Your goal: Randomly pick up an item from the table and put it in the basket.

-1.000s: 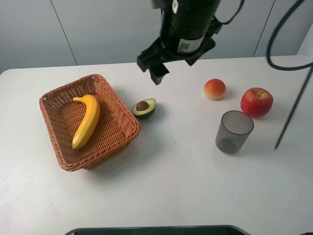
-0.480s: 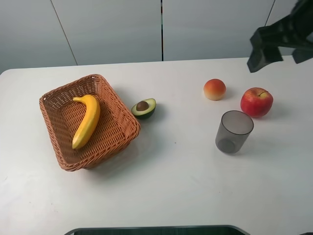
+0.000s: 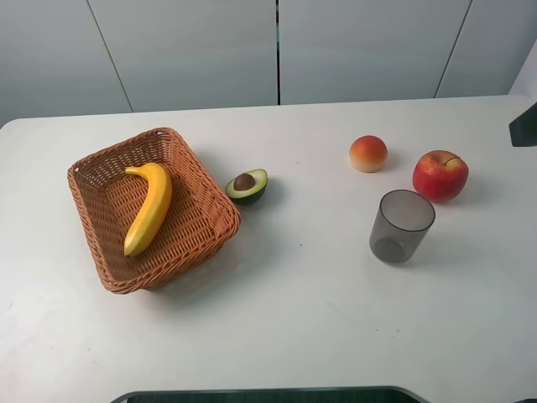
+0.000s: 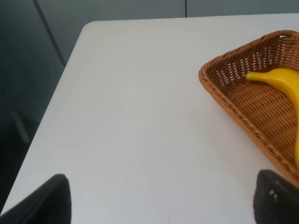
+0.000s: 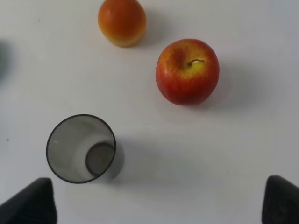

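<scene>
The yellow banana (image 3: 149, 207) lies inside the orange-brown wicker basket (image 3: 94, 164) at the left of the white table (image 3: 294, 319). In the left wrist view the banana's end (image 4: 280, 81) and the basket's corner (image 4: 243, 107) show. My left gripper (image 4: 163, 205) is open and empty, over the bare table left of the basket. My right gripper (image 5: 156, 205) is open and empty, above the cup and apple. In the high view only a dark piece of the right arm (image 3: 527, 126) shows at the right edge.
A halved avocado (image 3: 247, 185) lies just right of the basket. An orange-red fruit (image 3: 368, 153), a red apple (image 3: 440, 175) and a grey translucent cup (image 3: 401, 225) stand at the right. The right wrist view shows the same apple (image 5: 188, 71) and cup (image 5: 81, 148).
The right arm has swung from above the table's far middle to the right edge, almost out of the high view. The banana, basket and other things have not moved.
</scene>
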### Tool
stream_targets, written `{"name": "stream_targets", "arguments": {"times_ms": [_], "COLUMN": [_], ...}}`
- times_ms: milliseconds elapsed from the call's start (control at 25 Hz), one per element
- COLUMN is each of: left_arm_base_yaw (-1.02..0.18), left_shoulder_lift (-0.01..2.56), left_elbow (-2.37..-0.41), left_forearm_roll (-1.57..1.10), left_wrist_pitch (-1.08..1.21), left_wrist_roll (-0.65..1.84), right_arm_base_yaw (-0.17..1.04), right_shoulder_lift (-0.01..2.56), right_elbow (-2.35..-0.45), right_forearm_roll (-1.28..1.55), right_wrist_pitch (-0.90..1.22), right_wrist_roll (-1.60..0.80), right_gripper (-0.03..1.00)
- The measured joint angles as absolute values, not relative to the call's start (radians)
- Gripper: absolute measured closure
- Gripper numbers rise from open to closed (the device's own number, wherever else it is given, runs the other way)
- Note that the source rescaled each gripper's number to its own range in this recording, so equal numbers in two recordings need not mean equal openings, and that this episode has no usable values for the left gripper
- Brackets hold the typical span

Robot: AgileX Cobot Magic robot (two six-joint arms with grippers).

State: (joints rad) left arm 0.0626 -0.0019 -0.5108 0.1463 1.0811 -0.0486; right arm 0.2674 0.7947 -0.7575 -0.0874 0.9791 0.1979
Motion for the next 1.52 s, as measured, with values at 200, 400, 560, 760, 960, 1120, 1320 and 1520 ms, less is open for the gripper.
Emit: {"name": "stream_targets", "arguments": {"times_ms": [200, 400, 560, 760, 960, 1120, 1320, 1520], "left_arm_base_yaw": [0.063, 0.063, 0.063, 0.063, 0.063, 0.063, 0.063, 0.063], "left_shoulder_lift": [-0.002, -0.002, -0.002, -0.002, -0.002, -0.002, -0.002, -0.002], "left_elbow": [-0.511, -0.511, -0.511, -0.511, -0.511, -0.511, -0.511, -0.511], "left_forearm_roll": [0.146, 0.146, 0.146, 0.146, 0.146, 0.146, 0.146, 0.146], "left_wrist_pitch": [1.081, 1.081, 1.081, 1.081, 1.081, 1.081, 1.081, 1.081], "left_wrist_roll": [-0.049, -0.049, -0.049, -0.047, -0.047, -0.047, -0.047, -0.047], "right_arm_base_yaw": [0.267, 0.267, 0.267, 0.267, 0.267, 0.267, 0.267, 0.267], "right_shoulder_lift": [0.626, 0.517, 0.433, 0.315, 0.18, 0.064, 0.003, 0.0], "right_elbow": [-0.672, -0.574, -0.53, -0.53, -0.53, -0.53, -0.53, -0.509], "right_forearm_roll": [-0.087, -0.087, -0.087, -0.083, -0.037, 0.023, 0.07, 0.079], "right_wrist_pitch": [0.978, 0.978, 0.978, 0.973, 0.973, 0.973, 1.023, 1.086], "right_wrist_roll": [0.198, 0.198, 0.198, 0.195, 0.163, 0.089, 0.03, 0.0], "right_gripper": [-0.03, -0.03, -0.03, -0.03, -0.03, -0.03, -0.03, -0.03]}}
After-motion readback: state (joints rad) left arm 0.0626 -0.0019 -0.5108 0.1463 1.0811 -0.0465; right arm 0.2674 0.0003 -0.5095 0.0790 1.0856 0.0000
